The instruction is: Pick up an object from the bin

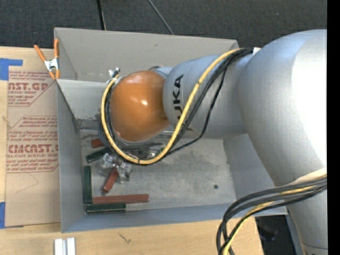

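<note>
Camera view shows my tool (116,166) poking out just below the orange cover (135,110), over a short red-brown stick (110,181) in the bin (202,169), and because that cover overhangs it I cannot tell how wide it is open or whether it holds anything.

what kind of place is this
Probably a robotics lab's bin-picking cell: a cabled KUKA arm reaches into a grey metal bin holding small loose things, such as a red-brown bar and a dark green bar.
</note>
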Motion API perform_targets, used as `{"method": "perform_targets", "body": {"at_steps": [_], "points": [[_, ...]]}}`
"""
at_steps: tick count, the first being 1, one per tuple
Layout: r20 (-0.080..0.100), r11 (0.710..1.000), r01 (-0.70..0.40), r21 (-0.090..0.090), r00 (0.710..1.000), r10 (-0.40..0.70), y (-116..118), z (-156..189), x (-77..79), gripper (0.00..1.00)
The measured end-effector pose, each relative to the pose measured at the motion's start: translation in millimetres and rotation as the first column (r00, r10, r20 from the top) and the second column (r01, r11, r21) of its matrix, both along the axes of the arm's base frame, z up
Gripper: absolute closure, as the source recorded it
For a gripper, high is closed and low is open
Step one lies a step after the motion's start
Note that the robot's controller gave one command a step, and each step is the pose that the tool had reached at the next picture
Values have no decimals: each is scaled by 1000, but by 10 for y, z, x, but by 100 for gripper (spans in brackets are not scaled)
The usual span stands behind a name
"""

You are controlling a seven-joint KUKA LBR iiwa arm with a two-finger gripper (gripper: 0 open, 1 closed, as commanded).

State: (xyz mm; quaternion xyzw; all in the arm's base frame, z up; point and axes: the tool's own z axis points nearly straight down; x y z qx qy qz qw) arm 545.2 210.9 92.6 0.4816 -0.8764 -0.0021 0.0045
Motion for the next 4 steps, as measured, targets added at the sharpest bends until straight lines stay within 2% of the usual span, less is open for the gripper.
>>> {"method": "perform_targets", "body": {"at_steps": [2,4], "points": [[13,1000,0,4,1000,0,14,371,26,100],[14,1000,1,4,1000,-1,19,454,27,100]]}}
